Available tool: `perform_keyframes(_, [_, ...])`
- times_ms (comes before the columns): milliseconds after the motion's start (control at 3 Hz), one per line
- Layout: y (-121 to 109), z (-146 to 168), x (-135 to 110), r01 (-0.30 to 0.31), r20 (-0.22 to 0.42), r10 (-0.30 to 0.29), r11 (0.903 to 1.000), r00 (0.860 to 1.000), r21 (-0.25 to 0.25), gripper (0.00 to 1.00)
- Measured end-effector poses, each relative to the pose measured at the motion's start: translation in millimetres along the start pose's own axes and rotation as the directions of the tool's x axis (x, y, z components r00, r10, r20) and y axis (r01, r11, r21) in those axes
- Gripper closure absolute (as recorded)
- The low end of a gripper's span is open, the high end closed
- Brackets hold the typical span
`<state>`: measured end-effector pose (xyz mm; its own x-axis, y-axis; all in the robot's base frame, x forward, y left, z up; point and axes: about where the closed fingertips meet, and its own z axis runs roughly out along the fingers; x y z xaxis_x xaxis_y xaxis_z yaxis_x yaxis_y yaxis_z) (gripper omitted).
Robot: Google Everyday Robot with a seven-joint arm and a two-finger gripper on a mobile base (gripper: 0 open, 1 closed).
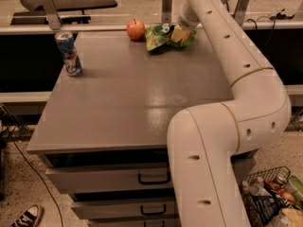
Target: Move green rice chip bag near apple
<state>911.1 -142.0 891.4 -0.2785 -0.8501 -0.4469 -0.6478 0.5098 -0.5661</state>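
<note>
The green rice chip bag (163,36) lies at the far edge of the grey table (132,98), just right of the red-orange apple (136,30), close to it or touching it. My gripper (179,32) is at the bag's right end, low over the table, at the tip of the long white arm (227,46) that reaches from the lower right. The arm's wrist hides part of the bag.
A blue-and-white drink can (69,53) stands upright at the table's left side. Drawers (142,178) sit under the tabletop. A rail (94,28) runs behind the far edge. A wire basket of items (274,197) is on the floor at lower right.
</note>
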Motion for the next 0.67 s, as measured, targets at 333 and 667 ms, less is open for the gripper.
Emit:
perform_keyframes(333, [1.7,0.7,-1.4,0.002,0.004,-0.002,1.0000,1.000,-0.007,0.00])
perform_keyframes(667, [-2.0,-5.4,-3.3,0.002,0.023,-0.002,1.0000,1.000,-0.004,0.00])
